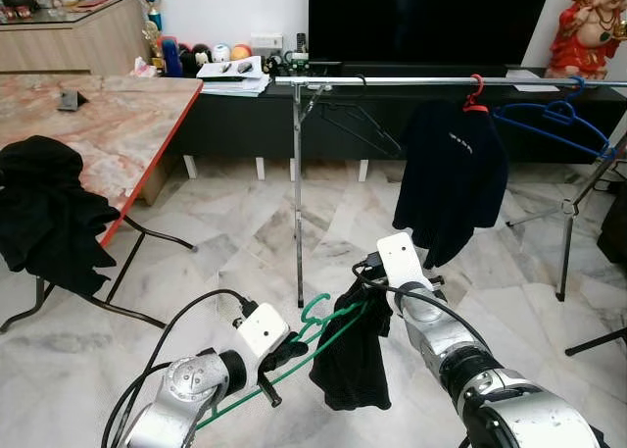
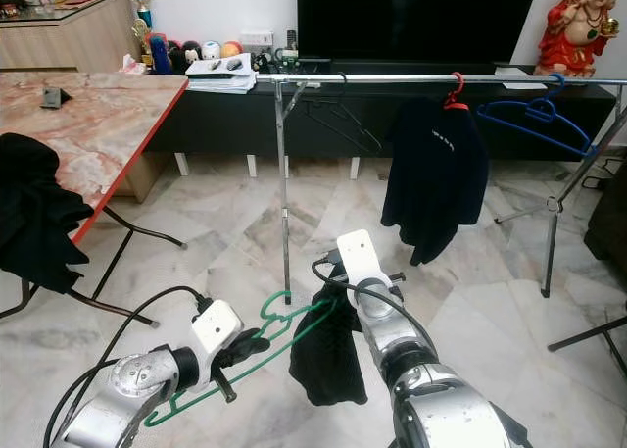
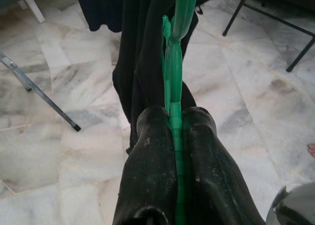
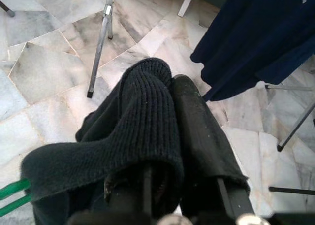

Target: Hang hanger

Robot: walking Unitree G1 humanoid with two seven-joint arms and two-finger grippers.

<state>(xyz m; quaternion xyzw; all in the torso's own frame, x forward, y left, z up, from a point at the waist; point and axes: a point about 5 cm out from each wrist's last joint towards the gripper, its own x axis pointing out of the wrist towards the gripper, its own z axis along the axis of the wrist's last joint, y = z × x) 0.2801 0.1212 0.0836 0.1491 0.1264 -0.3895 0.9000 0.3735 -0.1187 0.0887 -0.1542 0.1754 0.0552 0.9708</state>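
A green hanger [image 1: 315,323] is held low in front of me, with my left gripper [image 1: 292,351] shut on its thin bar. In the left wrist view the green bar [image 3: 173,82] runs out from between the closed fingers [image 3: 147,151]. A black knit garment [image 1: 353,365] hangs over the hanger's far end. My right gripper [image 1: 378,289] is shut on the top of it, and the knit cloth [image 4: 133,121] wraps over one finger [image 4: 197,121]. The silver clothes rail [image 1: 411,80] runs across the room ahead, above and beyond both grippers.
On the rail hang a navy shirt [image 1: 451,178] on a red hanger, a blue hanger [image 1: 554,120] and a black hanger [image 1: 358,124]. The rail's upright pole [image 1: 297,193] stands just beyond the grippers. A marble table [image 1: 88,115] at left carries black clothing [image 1: 44,213].
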